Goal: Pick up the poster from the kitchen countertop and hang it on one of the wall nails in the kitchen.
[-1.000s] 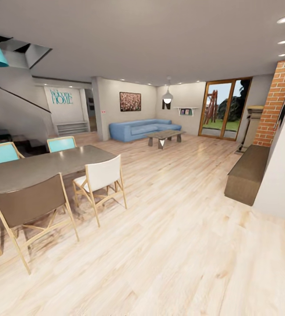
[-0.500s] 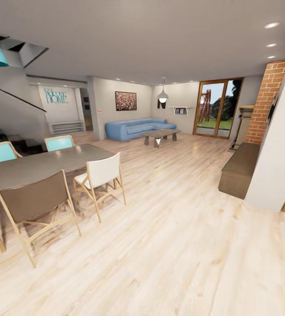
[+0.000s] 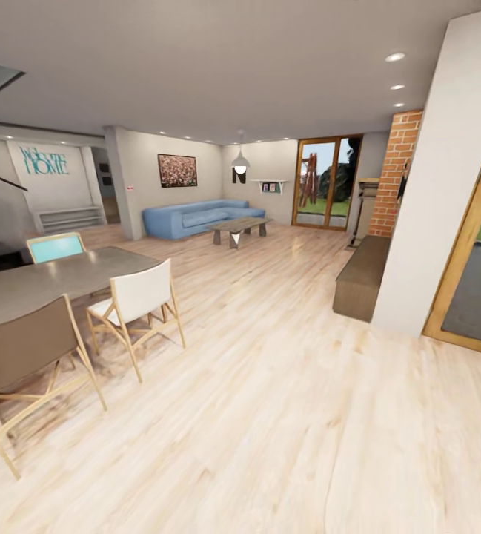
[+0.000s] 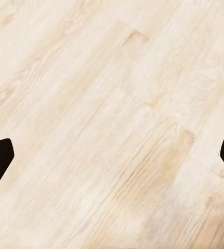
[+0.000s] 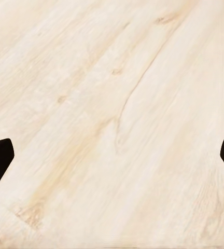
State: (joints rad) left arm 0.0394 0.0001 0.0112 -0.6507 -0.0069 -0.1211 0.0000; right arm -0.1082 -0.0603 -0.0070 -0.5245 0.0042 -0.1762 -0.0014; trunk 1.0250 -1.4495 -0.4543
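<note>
Pale wood floor; dining table left, bench right.

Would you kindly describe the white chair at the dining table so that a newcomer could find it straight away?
Start at the long grey dining table at the left of the head view. On its near side stand two wooden-framed chairs; the white chair is the one farther from the camera, toward the blue sofa. Its white seat and back set it apart from the brown chair beside it and the turquoise chair across the table.

My view swung right, dining table and blue sofa slid leftward, wood-framed doorway now revealed beside white pillar.
</note>
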